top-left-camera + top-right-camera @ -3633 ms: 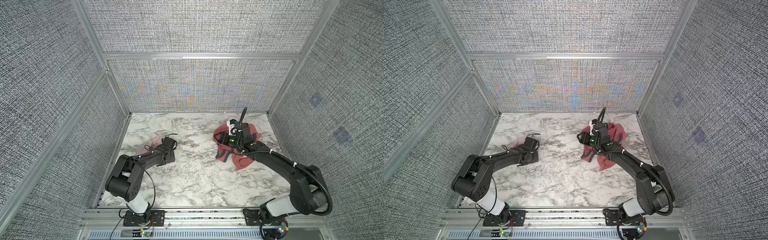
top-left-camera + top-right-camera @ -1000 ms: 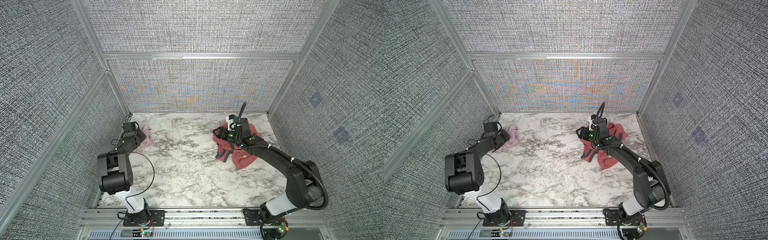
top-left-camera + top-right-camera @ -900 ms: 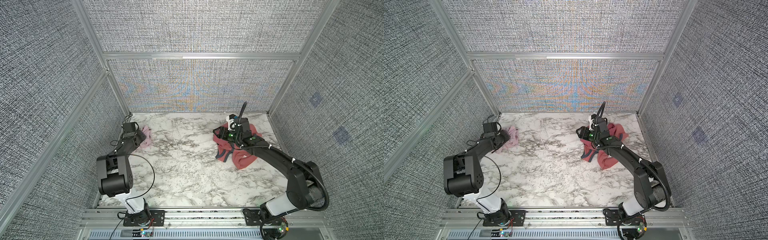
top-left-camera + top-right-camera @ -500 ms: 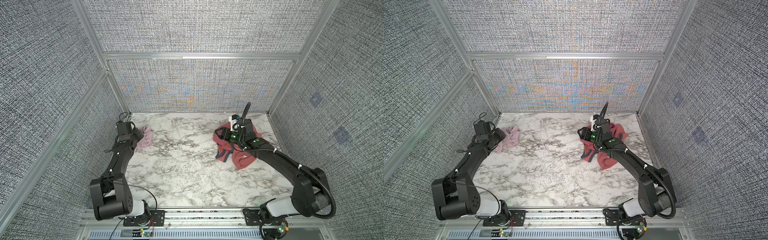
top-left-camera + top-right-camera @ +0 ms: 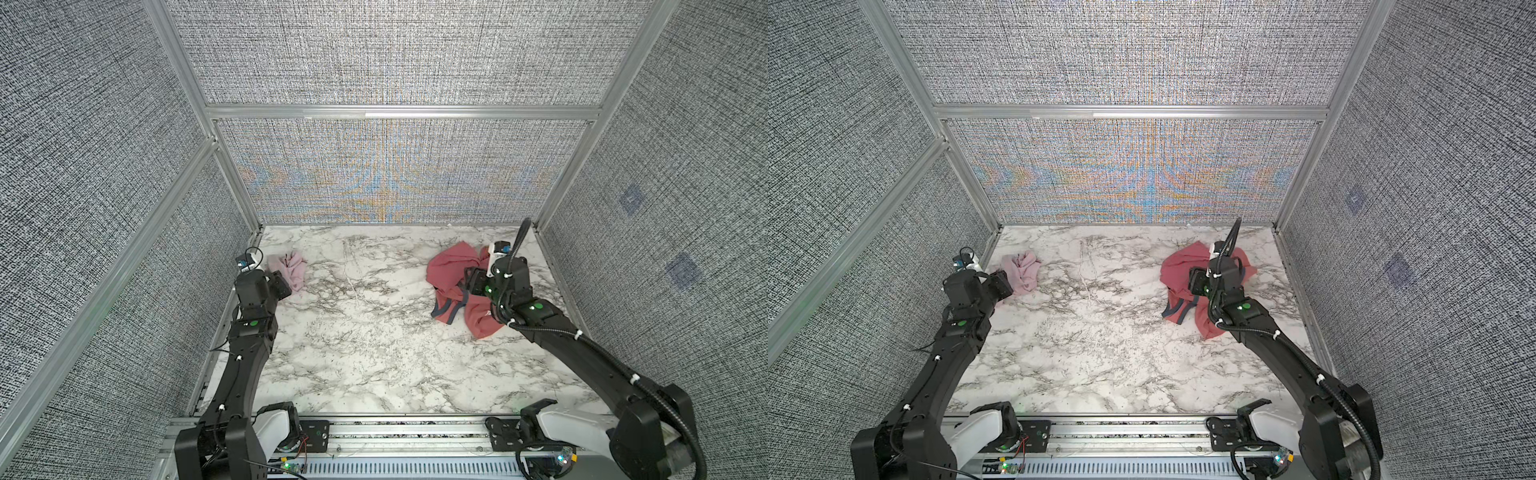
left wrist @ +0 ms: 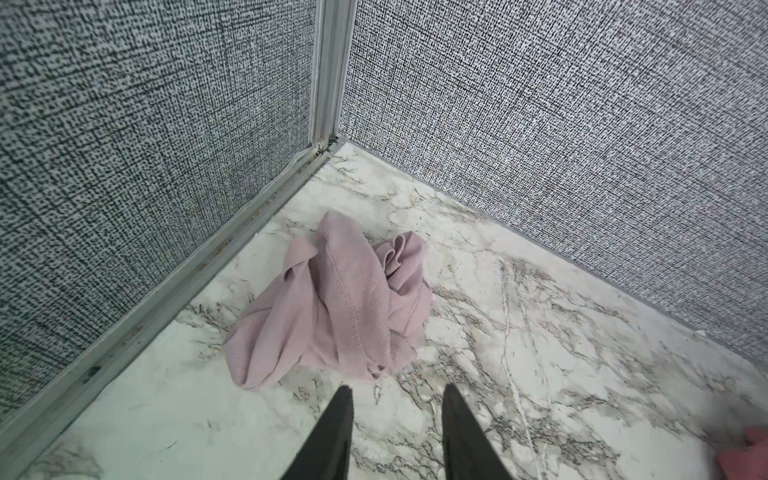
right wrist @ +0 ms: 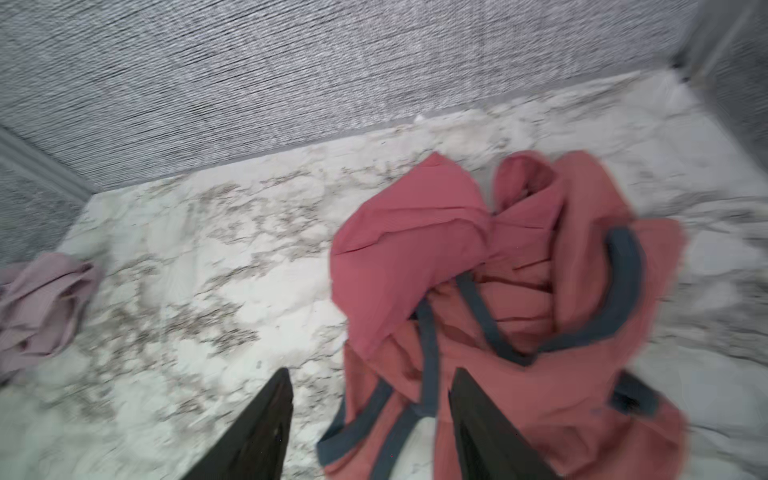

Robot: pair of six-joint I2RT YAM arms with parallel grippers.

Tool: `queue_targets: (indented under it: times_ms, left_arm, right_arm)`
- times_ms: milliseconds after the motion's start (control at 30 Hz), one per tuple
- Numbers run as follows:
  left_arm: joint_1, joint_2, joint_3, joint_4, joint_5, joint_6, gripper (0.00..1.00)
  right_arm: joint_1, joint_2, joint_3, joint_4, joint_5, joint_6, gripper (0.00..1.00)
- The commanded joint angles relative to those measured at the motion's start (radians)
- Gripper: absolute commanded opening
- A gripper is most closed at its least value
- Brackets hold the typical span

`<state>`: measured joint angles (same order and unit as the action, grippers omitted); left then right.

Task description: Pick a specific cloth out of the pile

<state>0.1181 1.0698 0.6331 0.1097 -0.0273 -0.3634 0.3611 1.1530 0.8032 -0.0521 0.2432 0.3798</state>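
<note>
Left gripper [image 6: 395,397]: jaws parted, holding nothing, tips well above the cloth [image 6: 332,303]. The cloth lies crumpled on the marble table [image 5: 374,332] in the far left corner, well apart from the pile [image 5: 453,274]. Right gripper [image 7: 370,382]: jaws spread, empty, hanging over the pile's near edge at far right; that view is blurred.
</note>
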Motion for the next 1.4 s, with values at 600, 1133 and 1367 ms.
queue_targets:
  times_ms: [600,1133,1367]
  left_arm:
    - [-0.003,0.129,-0.273,0.688,-0.014,0.314,0.45]
    - [-0.009,0.228,-0.386,0.851,0.125,0.313,0.46]
    - [-0.009,0.321,-0.481,1.145,0.197,0.343,0.46]
  right_arm:
    - [-0.153,-0.134,-0.556,0.730,0.467,-0.279,0.86]
    - [-0.193,0.357,-0.596,1.331,0.414,-0.422,0.87]
    - [-0.213,0.350,-0.580,1.270,0.305,-0.420,0.87]
